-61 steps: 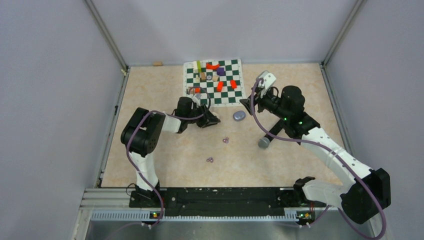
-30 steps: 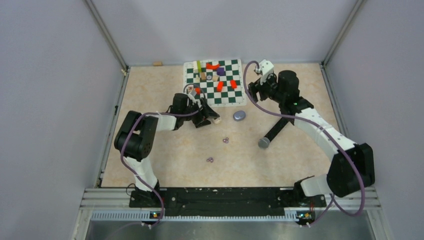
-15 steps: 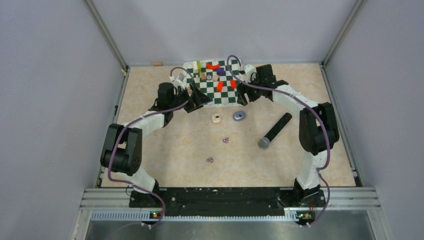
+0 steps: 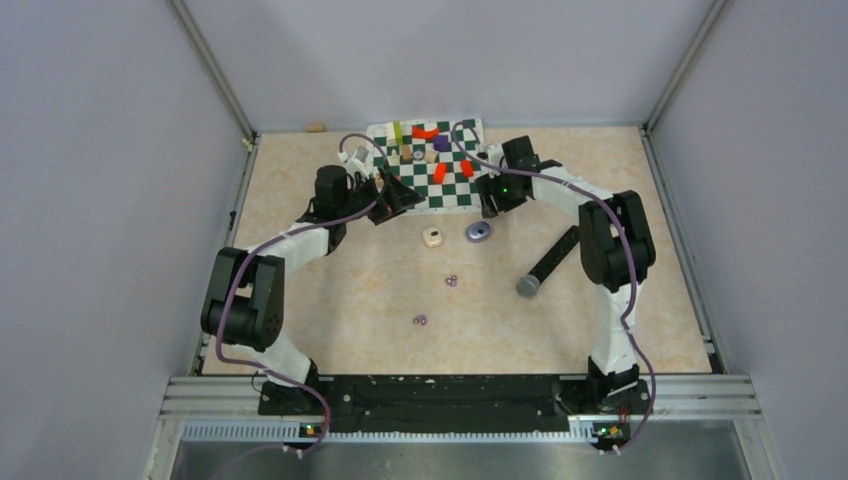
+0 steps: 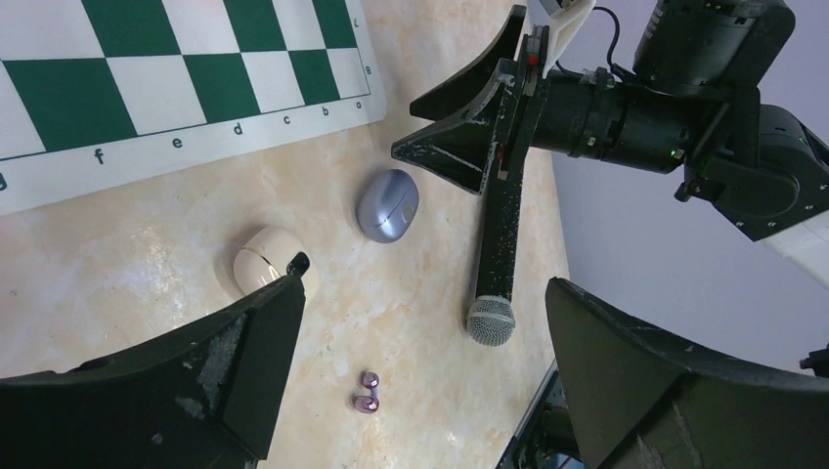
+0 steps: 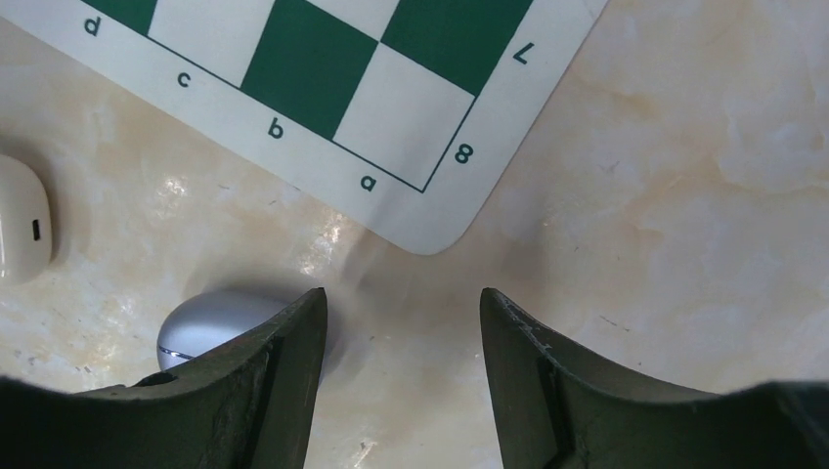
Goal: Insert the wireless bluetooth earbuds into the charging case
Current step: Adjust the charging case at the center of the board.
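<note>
On right gripper (image 6: 401, 318) the jaws stand moderately apart with nothing in them, low over beige marbled table (image 6: 684, 195). grey-blue oval charging case (image 6: 210, 315) sits just beside one finger, outside the gap, lid down. left gripper (image 5: 425, 293) is spread wide and empty, near green-and-white chessboard mat (image 5: 147, 78). cream rounded case (image 4: 432, 237) lies near the grey-blue one. tiny purple rounded earbuds (image 4: 451, 281) lie loose on the table, none in a case; a second cluster (image 4: 420, 320) lies closer to the bases. black microphone with grey mesh head (image 4: 548, 262) lies off to the right-arm side.
</note>
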Motion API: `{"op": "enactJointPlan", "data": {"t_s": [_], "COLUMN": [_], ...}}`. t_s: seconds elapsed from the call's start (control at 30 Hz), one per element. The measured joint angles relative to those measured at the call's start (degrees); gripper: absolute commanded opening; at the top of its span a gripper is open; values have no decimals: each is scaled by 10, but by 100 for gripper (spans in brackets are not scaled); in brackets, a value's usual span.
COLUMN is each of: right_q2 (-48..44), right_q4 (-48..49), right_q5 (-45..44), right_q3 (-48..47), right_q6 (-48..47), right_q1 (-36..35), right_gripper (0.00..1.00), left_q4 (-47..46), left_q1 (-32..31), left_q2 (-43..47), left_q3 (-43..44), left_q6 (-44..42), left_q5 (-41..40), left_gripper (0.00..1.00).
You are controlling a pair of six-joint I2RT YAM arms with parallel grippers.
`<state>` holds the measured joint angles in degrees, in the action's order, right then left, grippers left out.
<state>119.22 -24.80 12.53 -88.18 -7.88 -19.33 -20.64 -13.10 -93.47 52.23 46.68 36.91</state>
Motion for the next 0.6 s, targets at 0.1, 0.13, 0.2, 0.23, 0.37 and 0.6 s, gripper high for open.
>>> {"op": "enactJointPlan", "data": {"t_s": [0.1,0.13,0.2,0.23,0.37,0.6], "right_q2": [1,1,1,1,-2,-26], "right_q4": [-10,-14,-22,-26,-31,-42], "right_q5": [-5,-5,-5,-5,2,28], "right_q3": [0,0,0,1,12,47], "right_q6": [-10,-15,-23,-28,-50,-86], "right_q1": [-3,-4,-7,-8,-18,-35], "right_gripper": [57,57,57,56,56,55], "left_q4": [-3,-3,-4,-4,-7,-15], "left_q1": [0,0,0,0,1,4], "left_q2": [0,0,0,0,0,0], "left_q3": [-2,-2,-3,-3,-3,-3], "left_q6": [1,2,2,3,6,12], "left_q5": [2,2,3,4,7,10], "left_gripper": [99,99,99,99,99,99]}}
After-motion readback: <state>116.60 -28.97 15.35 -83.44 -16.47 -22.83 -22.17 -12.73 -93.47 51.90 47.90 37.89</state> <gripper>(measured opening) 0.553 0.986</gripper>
